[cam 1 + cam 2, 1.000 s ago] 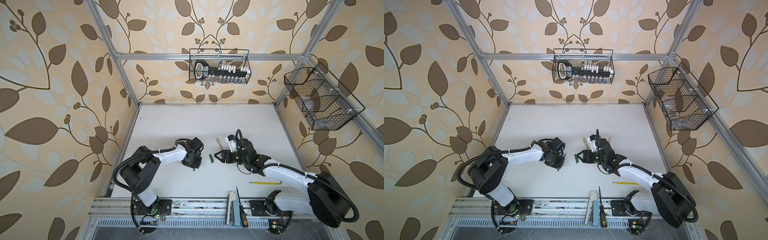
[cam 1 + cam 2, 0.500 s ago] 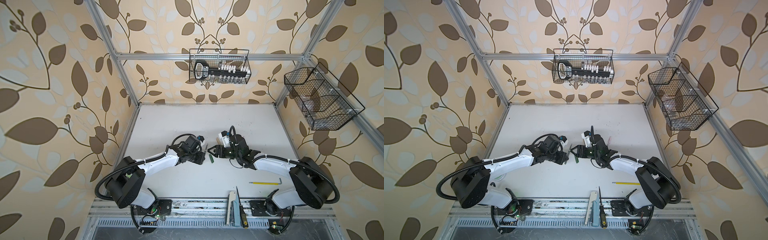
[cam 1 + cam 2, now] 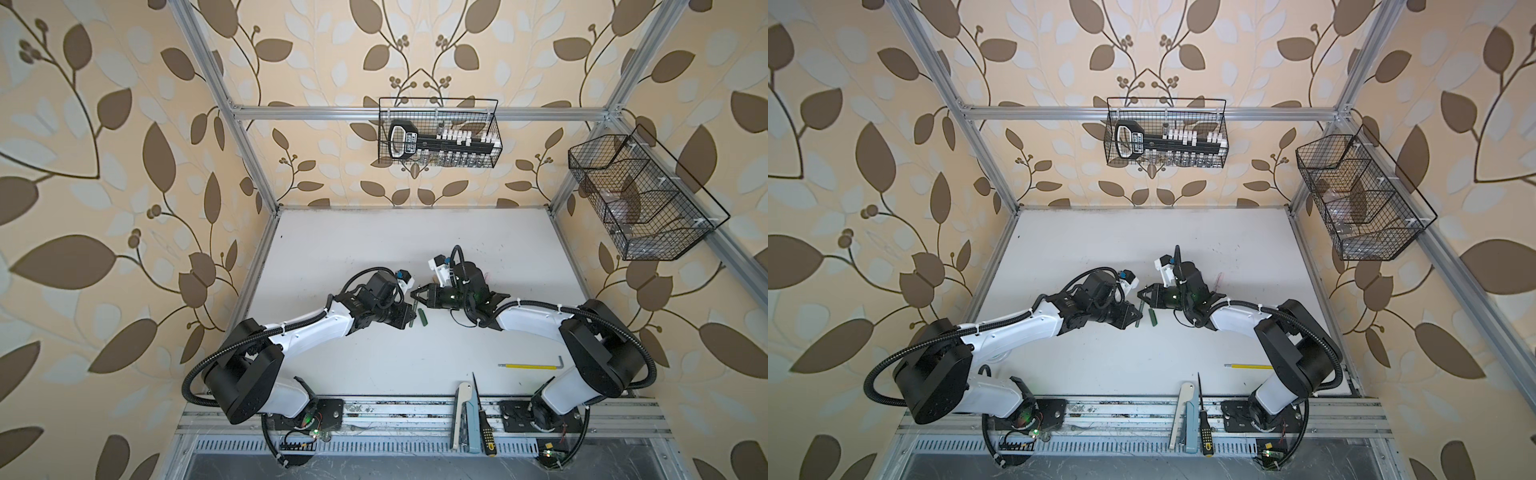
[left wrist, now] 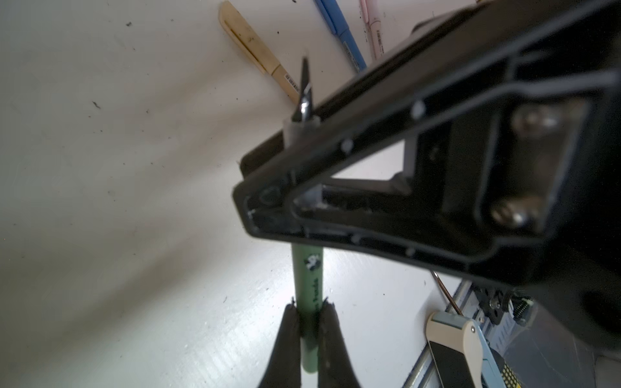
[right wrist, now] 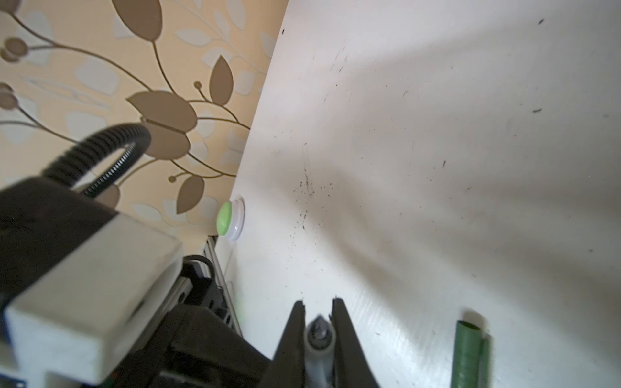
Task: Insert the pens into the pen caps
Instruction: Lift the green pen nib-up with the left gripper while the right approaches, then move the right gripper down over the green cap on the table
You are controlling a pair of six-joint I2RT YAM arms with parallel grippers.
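The left gripper (image 4: pixel 309 319) is clamped shut on the green pen (image 4: pixel 307 278), mid-barrel; the right gripper (image 5: pixel 319 312) is pinched closed on the same pen's nib end. The green cap (image 5: pixel 467 349) lies loose on the table (image 5: pixel 437 168) just beside them. Farther off, the tan pen (image 4: pixel 255 50), blue pen (image 4: pixel 342 33) and pink pen (image 4: pixel 371 30) appear capped; green alone is judged outstanding.
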